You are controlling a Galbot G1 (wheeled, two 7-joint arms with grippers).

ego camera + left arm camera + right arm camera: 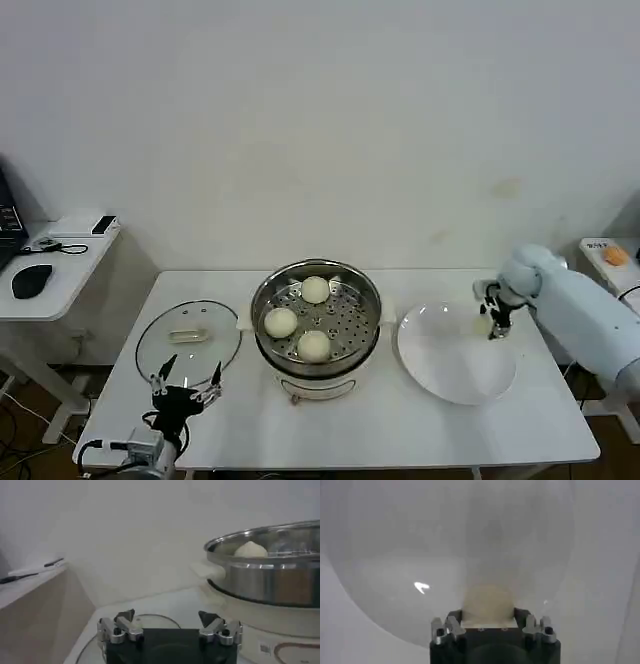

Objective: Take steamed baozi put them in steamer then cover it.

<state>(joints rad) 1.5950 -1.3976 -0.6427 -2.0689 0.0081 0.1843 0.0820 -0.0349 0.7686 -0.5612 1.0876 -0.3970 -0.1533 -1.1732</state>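
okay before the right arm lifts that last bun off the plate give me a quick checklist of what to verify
1. Right gripper closed around the last baozi: ok.
2. Baozi off the white plate: cannot tell.
3. Steamer uncovered: ok.
4. Free space on the tray beside the three baozi inside: ok.
5. Glass lid out of the carrying path, left of the steamer: ok.
6. Left gripper open near the lid: ok.
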